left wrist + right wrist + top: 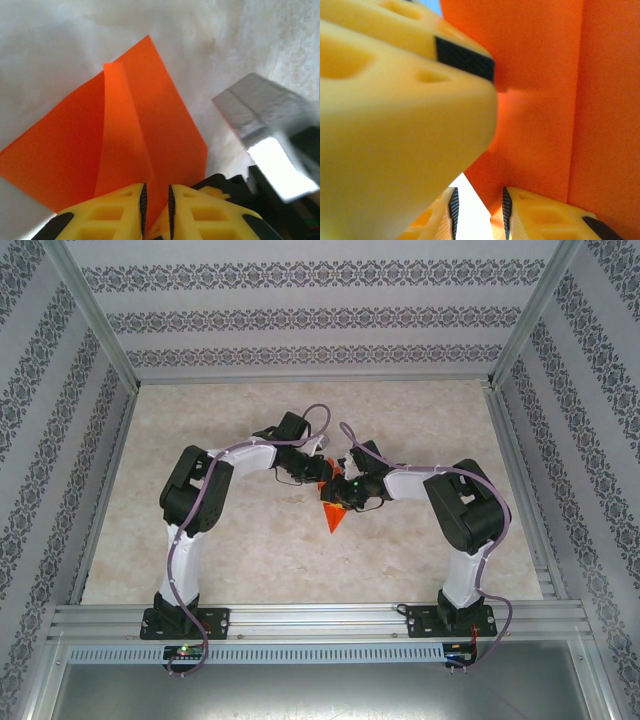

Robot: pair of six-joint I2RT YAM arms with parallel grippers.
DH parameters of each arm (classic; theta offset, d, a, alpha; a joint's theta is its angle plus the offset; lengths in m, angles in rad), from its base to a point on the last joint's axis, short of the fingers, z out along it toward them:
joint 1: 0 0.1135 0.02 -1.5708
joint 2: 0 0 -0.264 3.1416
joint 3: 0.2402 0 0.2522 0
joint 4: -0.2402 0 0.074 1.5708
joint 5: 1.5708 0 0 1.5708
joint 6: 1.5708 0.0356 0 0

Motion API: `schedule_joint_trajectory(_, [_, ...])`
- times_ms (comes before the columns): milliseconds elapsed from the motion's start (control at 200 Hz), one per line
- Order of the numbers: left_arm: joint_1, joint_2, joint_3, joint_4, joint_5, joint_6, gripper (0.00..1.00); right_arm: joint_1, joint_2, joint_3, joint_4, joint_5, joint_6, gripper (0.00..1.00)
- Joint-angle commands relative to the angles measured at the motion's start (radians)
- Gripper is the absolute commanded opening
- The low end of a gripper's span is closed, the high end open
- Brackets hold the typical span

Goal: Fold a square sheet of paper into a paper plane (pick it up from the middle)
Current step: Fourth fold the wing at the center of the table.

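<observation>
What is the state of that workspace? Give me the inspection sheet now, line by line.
Surface: pale marbled table, no marks seen.
Job's things: orange paper, partly folded with a raised crease, at the table's middle between the two grippers, one pointed end toward the arm bases.
Clutter: nothing seen.
Grippers: left gripper closing on the paper's fold; right gripper has its jaws parted, with the paper's edge beside one pad, not pinched.
Cables: a purple cable runs along each arm and loops up near the wrists.
Surroundings: patterned walls on three sides; aluminium frame rails at the near edge.
</observation>
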Motion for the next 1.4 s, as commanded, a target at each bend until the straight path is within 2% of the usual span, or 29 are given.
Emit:
schedule_joint_trajectory(0, [0.009,0.027,0.021,-0.086,0.015,0.062,0.20,0.006,-0.025,-0.028,-0.023,0.042,-0.020,0.32])
schedule_joint_trajectory(270, [0.009,0.061,0.037,-0.137,-0.038,0.109,0.17,0.006,-0.041,-0.032,-0.009,0.038,-0.016,0.31])
schedule_joint_trajectory(694, [0.008,0.100,0.067,-0.161,-0.066,0.126,0.17,0.004,-0.100,-0.042,0.009,0.039,-0.005,0.31])
schedule_joint_trajectory(1054, [0.009,0.093,0.072,-0.148,-0.035,0.111,0.19,-0.007,-0.123,-0.044,-0.104,0.096,-0.074,0.27])
schedule_joint_trajectory(1394, [0.009,0.084,0.105,-0.149,-0.014,0.101,0.21,-0.056,-0.115,0.026,-0.230,0.179,-0.174,0.28])
